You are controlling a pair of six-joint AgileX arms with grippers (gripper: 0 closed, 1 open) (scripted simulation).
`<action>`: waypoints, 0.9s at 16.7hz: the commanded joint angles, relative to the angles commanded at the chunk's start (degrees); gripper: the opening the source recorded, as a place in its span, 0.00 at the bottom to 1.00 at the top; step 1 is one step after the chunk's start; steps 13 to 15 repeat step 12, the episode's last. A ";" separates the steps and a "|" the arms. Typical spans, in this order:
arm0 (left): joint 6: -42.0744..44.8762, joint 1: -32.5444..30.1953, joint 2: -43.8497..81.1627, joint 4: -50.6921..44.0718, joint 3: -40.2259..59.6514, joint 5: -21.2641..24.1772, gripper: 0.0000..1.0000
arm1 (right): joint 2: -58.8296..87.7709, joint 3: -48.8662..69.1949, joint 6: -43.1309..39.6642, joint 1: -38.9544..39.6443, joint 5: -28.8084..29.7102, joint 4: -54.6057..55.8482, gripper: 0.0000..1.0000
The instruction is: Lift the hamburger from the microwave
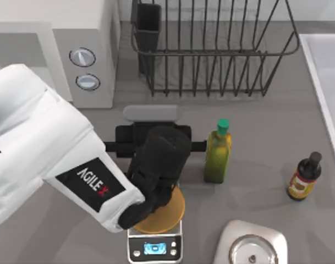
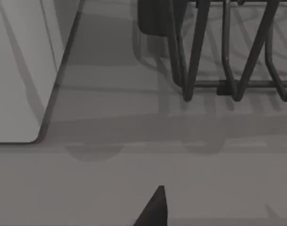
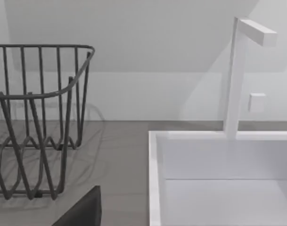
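Left arm (image 1: 57,159) slants across the table (image 1: 255,159) above the scale (image 1: 154,247).

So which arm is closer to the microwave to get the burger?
Probably the left arm: it stretches over the table's left side beside the microwave, above the digital scale. The right wrist view faces the sink.

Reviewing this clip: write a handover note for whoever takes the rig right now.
Left gripper: hangs above the table just behind the digital scale, pointing toward the gap between the white-grey box microwave and the black wire dish rack.
Right gripper: parked, facing the rack and the white sink.
Small round hamburger: the microwave cavity is hidden from above, so its place cannot be told.
Done: no grasp evident.
Left: reach into the cavity, grip the hamburger, lift it.
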 joint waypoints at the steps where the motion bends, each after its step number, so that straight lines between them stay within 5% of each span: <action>1: 0.00 0.00 0.00 0.00 0.00 0.00 0.60 | 0.00 0.00 0.00 0.00 0.00 0.00 1.00; 6: 0.00 0.00 0.00 0.00 0.00 0.00 0.98 | 0.00 0.00 0.00 0.00 0.00 0.00 1.00; 15: 0.00 0.00 0.00 0.00 0.00 0.00 1.00 | 0.00 0.00 0.00 0.00 0.00 0.00 1.00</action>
